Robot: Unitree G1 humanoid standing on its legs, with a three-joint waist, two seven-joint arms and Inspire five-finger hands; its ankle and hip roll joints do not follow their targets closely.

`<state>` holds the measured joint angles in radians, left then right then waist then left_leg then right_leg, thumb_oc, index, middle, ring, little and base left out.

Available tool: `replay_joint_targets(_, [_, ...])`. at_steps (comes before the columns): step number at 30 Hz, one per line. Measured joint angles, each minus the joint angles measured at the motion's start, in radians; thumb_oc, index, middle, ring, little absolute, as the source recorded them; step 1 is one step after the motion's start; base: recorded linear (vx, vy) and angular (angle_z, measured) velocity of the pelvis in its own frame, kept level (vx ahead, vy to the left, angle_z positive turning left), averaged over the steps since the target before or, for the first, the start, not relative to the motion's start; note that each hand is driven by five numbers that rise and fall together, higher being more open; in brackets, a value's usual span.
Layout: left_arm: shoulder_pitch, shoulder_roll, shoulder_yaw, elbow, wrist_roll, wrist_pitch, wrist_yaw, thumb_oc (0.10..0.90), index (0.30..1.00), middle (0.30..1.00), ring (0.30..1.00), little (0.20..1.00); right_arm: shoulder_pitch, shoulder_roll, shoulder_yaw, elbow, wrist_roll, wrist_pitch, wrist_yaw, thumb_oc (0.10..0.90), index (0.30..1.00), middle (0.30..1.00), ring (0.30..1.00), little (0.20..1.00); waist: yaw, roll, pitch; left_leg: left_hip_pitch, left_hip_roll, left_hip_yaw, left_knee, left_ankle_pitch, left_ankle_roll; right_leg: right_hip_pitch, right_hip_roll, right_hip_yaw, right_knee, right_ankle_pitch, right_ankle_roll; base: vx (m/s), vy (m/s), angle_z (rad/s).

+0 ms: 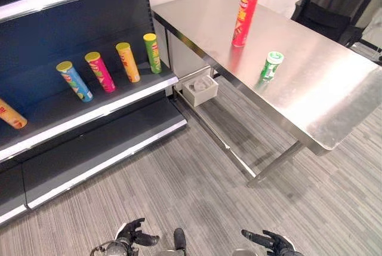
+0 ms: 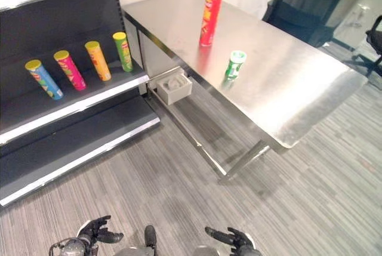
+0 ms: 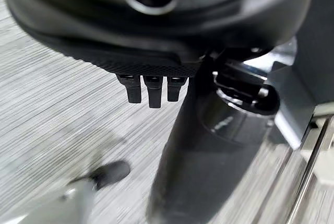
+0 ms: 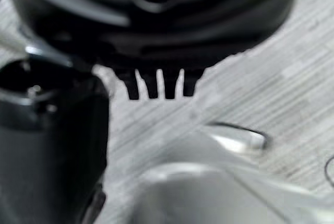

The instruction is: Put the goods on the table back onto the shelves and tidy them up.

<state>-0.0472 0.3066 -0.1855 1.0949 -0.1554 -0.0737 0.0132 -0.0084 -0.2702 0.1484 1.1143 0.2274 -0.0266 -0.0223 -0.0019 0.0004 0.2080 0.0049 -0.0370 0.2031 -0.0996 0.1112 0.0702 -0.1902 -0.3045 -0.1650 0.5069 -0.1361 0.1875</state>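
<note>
A tall red cylindrical can with a yellow lid (image 1: 245,16) and a short green can with a white lid (image 1: 270,66) stand apart on the stainless-steel surface (image 1: 322,89); five colourful cans lean on the dark shelf (image 1: 89,113); left hand (image 1: 132,233) and right hand (image 1: 268,241) hang low over the floor, fingers relaxed, holding nothing.

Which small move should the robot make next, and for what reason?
Probably step toward the table and raise the right hand toward the small green can. Both hands hang low and empty, the left hand too, and that can stands nearest the table's front edge.
</note>
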Motion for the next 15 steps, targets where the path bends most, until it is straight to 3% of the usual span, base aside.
replay_joint_targets(1, [0.0, 0.0, -0.001, -0.001, 0.0, 0.0, 0.0, 0.8, 0.9, 0.9, 0.9, 0.9, 0.004, 0.0, 0.001, -0.006, 0.0, 0.001, 0.001, 0.8, 0.9, 0.9, 0.9, 0.9, 0.013, -0.001, 0.001, 0.007, -0.002, 0.011, 0.001, -0.009, -0.003, 0.02, -0.025, -0.06, -0.14, 0.027, -0.003, 0.15, -0.241, -0.15])
replay_joint_targets(2, [0.015, 0.003, 0.003, -0.001, -0.001, 0.004, 0.001, 0.8, 0.9, 0.9, 0.9, 0.9, 0.005, 0.005, 0.001, -0.03, 0.0, 0.001, 0.007, 0.8, 0.9, 0.9, 0.9, 0.9, 0.015, -0.005, 0.003, 0.009, -0.004, 0.004, 0.001, -0.025, 0.002, 0.063, -0.042, -0.104, -0.426, 0.122, 0.017, 0.16, -0.257, -0.21])
replay_joint_targets(4, [0.017, 0.003, 0.003, 0.014, -0.001, 0.011, 0.002, 0.8, 0.9, 0.9, 0.9, 0.9, -0.008, 0.005, -0.001, -0.023, 0.0, 0.002, 0.007, 0.8, 0.9, 0.9, 0.9, 0.9, 0.016, -0.015, 0.006, 0.003, 0.001, 0.002, 0.001, -0.031, -0.013, 0.078, -0.038, -0.101, -0.605, 0.216, 0.057, 0.15, -0.228, -0.06])
replay_joint_targets(5, [0.019, 0.002, 0.002, 0.022, 0.0, 0.013, 0.002, 0.8, 0.9, 0.9, 0.9, 0.9, -0.02, 0.004, -0.001, -0.022, 0.0, 0.003, 0.006, 0.8, 0.9, 0.9, 0.9, 0.9, 0.011, -0.021, 0.013, 0.006, 0.002, -0.001, 0.0, -0.032, -0.021, 0.072, -0.048, -0.104, -0.609, 0.26, 0.058, 0.2, -0.306, 0.32])
replay_joint_targets(8, [0.059, 0.008, 0.002, -0.016, 0.001, 0.011, 0.002, 0.8, 0.9, 0.9, 0.9, 0.9, 0.024, 0.016, 0.003, -0.023, -0.001, 0.008, 0.011, 0.8, 0.9, 0.9, 0.9, 0.9, 0.022, -0.087, -0.01, 0.037, 0.009, -0.038, 0.001, -0.044, -0.083, 0.129, -0.033, -0.104, -0.579, 0.299, 0.016, 0.17, -0.317, 0.37])
replay_joint_targets(9, [0.069, 0.0, 0.002, -0.015, 0.001, 0.011, 0.001, 0.8, 0.9, 0.9, 0.9, 0.9, 0.034, 0.011, 0.002, -0.016, -0.005, 0.008, 0.013, 0.8, 0.9, 0.9, 0.9, 0.9, 0.019, -0.083, -0.012, 0.045, 0.033, -0.05, 0.001, -0.045, -0.102, 0.151, -0.006, -0.106, -0.592, 0.342, -0.008, 0.12, -0.284, 0.18])
replay_joint_targets(10, [0.085, -0.021, 0.003, -0.017, 0.0, 0.011, 0.003, 0.8, 0.9, 0.9, 0.9, 0.9, 0.026, 0.002, 0.0, 0.003, -0.005, 0.007, 0.013, 0.8, 0.9, 0.9, 0.9, 0.9, 0.01, -0.056, -0.016, 0.052, 0.076, -0.058, 0.001, -0.048, -0.125, 0.167, 0.036, -0.121, -0.592, 0.324, -0.021, 0.08, -0.292, 0.07])
replay_joint_targets(11, [0.102, -0.033, 0.0, -0.028, -0.002, 0.011, -0.001, 0.8, 0.9, 0.9, 0.9, 0.9, 0.032, -0.005, -0.001, 0.009, -0.006, 0.008, 0.014, 0.8, 0.9, 0.9, 0.9, 0.9, 0.016, -0.039, -0.026, 0.062, 0.137, -0.06, 0.005, -0.038, -0.149, 0.181, 0.1, -0.128, -0.601, 0.306, -0.06, 0.06, -0.285, -0.01])
replay_joint_targets(12, [0.106, -0.037, 0.0, -0.04, -0.002, 0.011, 0.0, 0.8, 0.9, 0.9, 0.9, 0.9, 0.029, -0.011, 0.0, 0.008, -0.005, 0.008, 0.014, 0.8, 0.9, 0.9, 0.9, 0.9, 0.015, -0.029, -0.03, 0.056, 0.161, -0.06, 0.015, -0.035, -0.157, 0.181, 0.125, -0.132, -0.6, 0.296, -0.07, 0.07, -0.37, -0.06])
replay_joint_targets(15, [0.086, -0.045, -0.011, -0.087, -0.005, 0.011, -0.003, 0.8, 0.9, 0.9, 0.9, 0.9, 0.033, -0.04, -0.003, -0.026, -0.002, 0.007, 0.012, 0.8, 0.9, 0.9, 0.9, 0.9, 0.01, -0.024, -0.016, 0.008, 0.228, -0.093, 0.117, -0.024, -0.203, 0.201, 0.185, -0.158, -0.601, 0.271, -0.116, 0.03, -0.193, 0.1])
